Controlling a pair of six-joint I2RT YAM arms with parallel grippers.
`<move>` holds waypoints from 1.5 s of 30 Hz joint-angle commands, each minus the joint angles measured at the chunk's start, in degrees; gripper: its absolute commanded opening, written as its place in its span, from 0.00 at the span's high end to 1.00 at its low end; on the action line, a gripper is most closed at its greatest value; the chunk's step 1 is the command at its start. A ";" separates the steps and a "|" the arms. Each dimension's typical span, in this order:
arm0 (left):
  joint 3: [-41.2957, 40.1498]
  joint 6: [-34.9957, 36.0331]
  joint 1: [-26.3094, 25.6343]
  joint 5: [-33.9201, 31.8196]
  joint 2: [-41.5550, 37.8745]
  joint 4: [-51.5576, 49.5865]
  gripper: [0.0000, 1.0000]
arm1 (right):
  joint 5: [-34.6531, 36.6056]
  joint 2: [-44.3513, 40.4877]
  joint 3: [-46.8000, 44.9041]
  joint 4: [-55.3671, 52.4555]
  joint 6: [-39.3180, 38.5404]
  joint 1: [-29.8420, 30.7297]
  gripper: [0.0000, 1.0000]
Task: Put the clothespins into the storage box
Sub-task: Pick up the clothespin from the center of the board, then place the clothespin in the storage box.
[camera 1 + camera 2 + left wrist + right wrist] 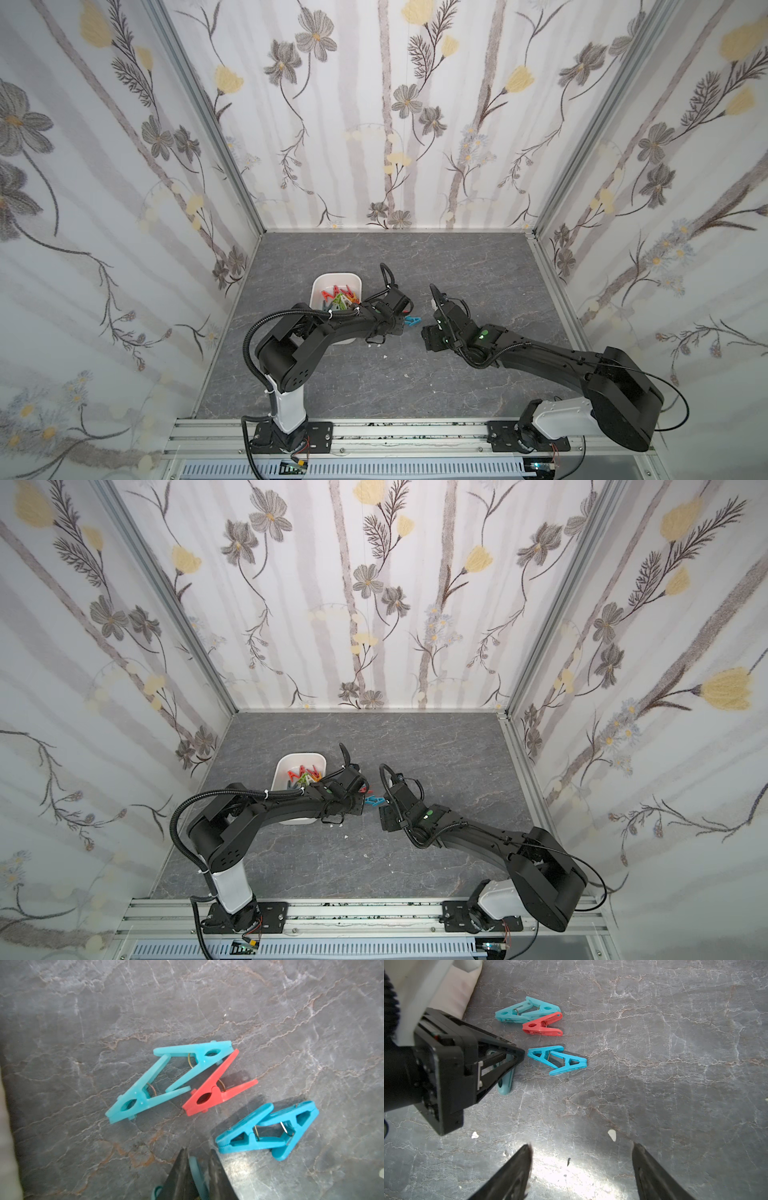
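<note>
My left gripper [198,1150] is shut on a teal clothespin [196,1167], low over the grey table; the right wrist view shows that clothespin [505,1082] hanging below its fingers [508,1057]. Just beyond its tips lie two interlocked teal clothespins [166,1078], a red one [216,1088] and two stacked blue ones [268,1132]. The white storage box [336,277] stands to the left behind the left arm, with several coloured clothespins [340,299] inside. My right gripper [581,1145] hovers open and empty over bare table, to the right of the loose pile [412,321].
Small white flecks [612,1134] dot the table near the right gripper. Floral-papered walls close the cell on three sides. The left arm [332,328] crosses over the front half of the box. An aluminium rail [374,436] runs along the front edge.
</note>
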 commanded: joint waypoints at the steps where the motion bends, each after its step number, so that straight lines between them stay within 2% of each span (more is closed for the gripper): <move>1: -0.76 -0.15 0.06 0.83 -0.61 0.05 0.86 | 0.05 0.16 0.20 2.18 0.42 -0.02 0.23; 9: -0.51 -0.18 -0.07 2.05 -4.68 -1.88 0.96 | -0.01 0.15 0.67 2.10 0.52 -0.18 0.23; 15: -2.13 0.32 1.36 1.62 -14.94 -3.61 0.97 | -0.33 -0.12 1.14 1.88 0.63 -0.01 0.23; 18: -5.14 0.91 5.83 0.63 -20.86 -4.74 0.96 | -0.86 0.36 1.37 2.26 0.86 0.17 0.24; 20: -8.07 1.74 10.90 0.66 -24.81 -4.40 0.96 | -0.99 0.94 3.18 2.37 0.95 0.62 0.24; 25: -11.52 4.89 20.80 1.39 -27.85 -1.62 0.95 | -0.98 2.88 5.81 2.93 1.04 2.05 0.24; 28: -10.99 6.50 22.93 -1.42 -26.10 -1.10 0.85 | -0.97 3.43 6.64 2.80 1.17 2.71 0.24; 30: -9.04 6.92 23.29 -5.69 -24.96 -3.12 0.71 | -0.41 2.84 6.20 2.75 1.41 2.90 0.24; 33: -7.03 6.49 22.49 -6.20 -25.54 -4.10 0.62 | 0.36 1.74 4.82 2.86 1.59 2.82 0.24; 41: -4.42 3.59 6.50 -3.56 -22.80 -2.33 0.59 | 1.51 -0.69 2.71 1.63 1.09 -0.14 0.24; 45: -3.79 2.66 3.76 -3.85 -19.13 -2.49 0.61 | 0.70 -2.94 2.25 1.32 0.45 -3.21 0.24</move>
